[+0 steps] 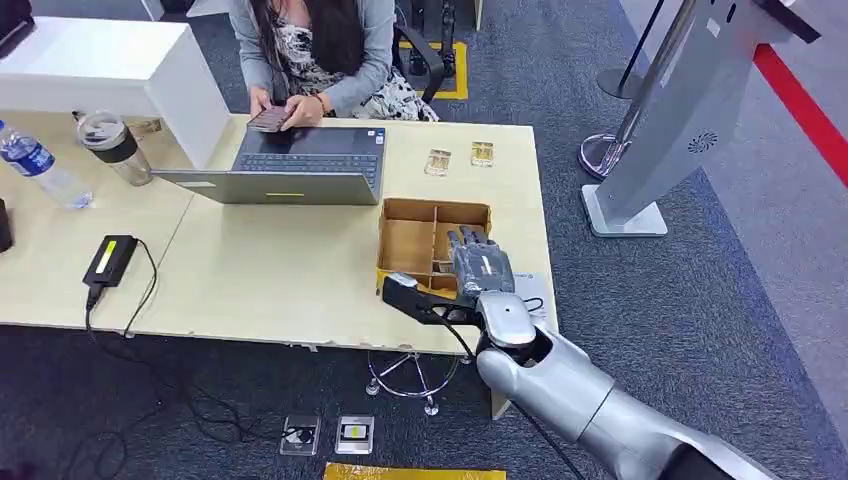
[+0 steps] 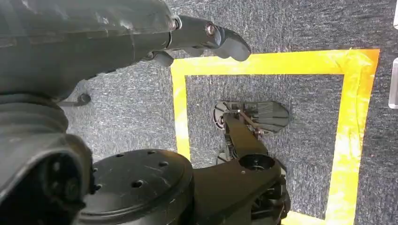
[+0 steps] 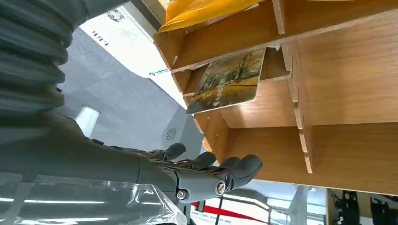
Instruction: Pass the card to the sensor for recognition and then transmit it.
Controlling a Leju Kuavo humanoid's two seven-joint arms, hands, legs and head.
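Note:
A card (image 3: 230,79) with a yellowish landscape print leans tilted inside a compartment of the wooden divided box (image 1: 410,245), which stands on the table near its right front corner. My right hand (image 1: 480,262) hovers over the box's near right compartments, fingers stretched out and holding nothing. In the right wrist view the right hand (image 3: 206,171) is a short way from the card and does not touch it. My left hand (image 2: 206,35) hangs above the carpet beside a yellow tape square, with nothing in it.
An open laptop (image 1: 290,165) sits behind the box, and a person (image 1: 320,50) holds a phone beyond it. Two small cards (image 1: 437,162) lie at the back right. A bottle (image 1: 40,165), a cup (image 1: 115,145) and a black adapter (image 1: 110,260) are left. A grey stand (image 1: 680,120) is on the floor right.

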